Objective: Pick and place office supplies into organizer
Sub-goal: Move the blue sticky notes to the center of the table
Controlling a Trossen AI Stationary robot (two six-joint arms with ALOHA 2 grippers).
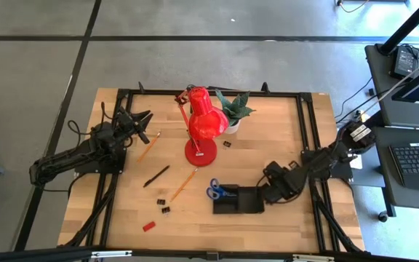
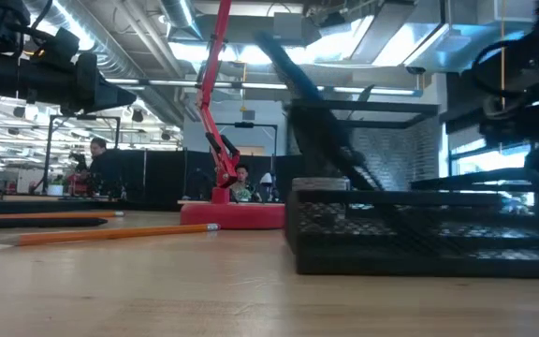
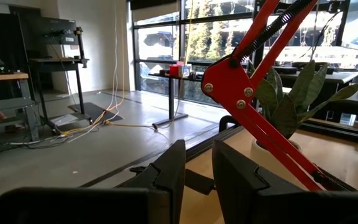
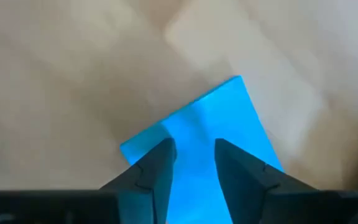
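High view: seeing only scissors [image 1: 214, 191] resting at organizer [image 1: 247, 209] edge; pencils [image 1: 184, 183], pen [image 1: 156, 175], clips [image 1: 165, 204], block [image 1: 148, 225] lying outside, so judging most work remaining. Left gripper [image 1: 141, 121] waiting back-left, narrow, empty. Right gripper [image 1: 271, 191] hovering beside organizer.

Right wrist view: hanging narrow over flat, bright blue pad [image 4: 219, 115], apparently not gripping.

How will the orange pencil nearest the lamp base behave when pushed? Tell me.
The pencil looks thin and straight, so probably stiff and light. Lying flat on the smooth table, it may roll if nudged sideways. A loose pinch might let it slip.
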